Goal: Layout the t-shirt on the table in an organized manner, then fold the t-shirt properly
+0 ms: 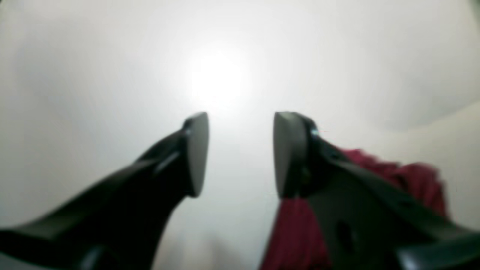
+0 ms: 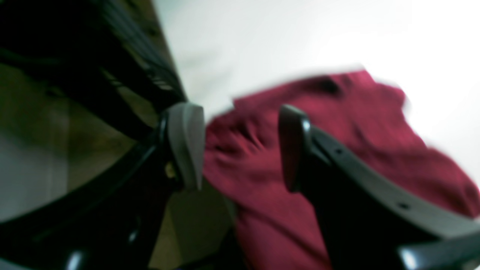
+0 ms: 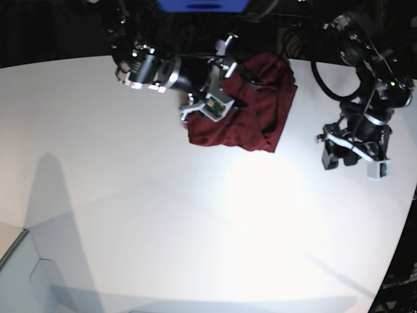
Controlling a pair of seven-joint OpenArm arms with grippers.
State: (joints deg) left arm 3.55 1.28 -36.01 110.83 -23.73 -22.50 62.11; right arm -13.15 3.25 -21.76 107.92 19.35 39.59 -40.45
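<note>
Table [image 3: 163, 215]: white, bare in the foreground. T-shirt [image 3: 251, 104]: maroon, bunched in a heap at 12 o'clock near the far edge. Right pincer [image 2: 240, 146]: over the heap's 9 o'clock side, jaws apart, nothing between them; its wrist view shows creased cloth beneath. Left pincer [image 1: 240, 153]: at 3 o'clock, clear of the shirt, jaws apart, empty.
</note>
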